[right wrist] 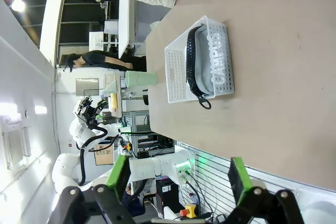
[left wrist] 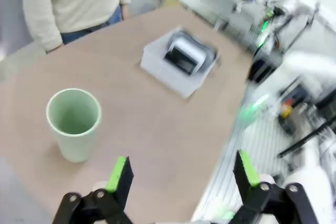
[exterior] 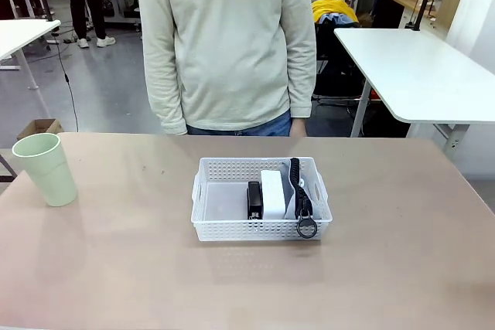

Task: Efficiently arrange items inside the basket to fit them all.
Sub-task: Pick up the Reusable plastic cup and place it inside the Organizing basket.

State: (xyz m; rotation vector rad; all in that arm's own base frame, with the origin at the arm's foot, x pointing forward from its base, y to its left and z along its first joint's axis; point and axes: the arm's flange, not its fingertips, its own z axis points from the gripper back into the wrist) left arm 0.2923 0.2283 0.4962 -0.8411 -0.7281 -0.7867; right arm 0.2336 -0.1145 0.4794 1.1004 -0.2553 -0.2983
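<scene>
The white mesh basket (exterior: 207, 225) sits mid-table in the front view, also seen as basket (left wrist: 160, 69) and basket (right wrist: 176, 74). Inside it stand a small black stapler (exterior: 254, 199), a white boxy device (exterior: 272, 192) and a grey "CAMPUS" pouch (right wrist: 216, 62) with a black strap (exterior: 299, 191) hanging over the front rim. The basket's left part is bare. A pale green cup (exterior: 45, 168) stands upright at the table's left; it is empty, cup (left wrist: 74, 124). My left gripper (left wrist: 182, 174) hovers open above the table near the cup. My right gripper (right wrist: 178, 178) is open, well away from the basket.
A person in a pale sweater (exterior: 228, 44) stands at the far edge of the table, arms down. A white table (exterior: 418, 67) stands behind at right. Bare tabletop surrounds the basket on all sides.
</scene>
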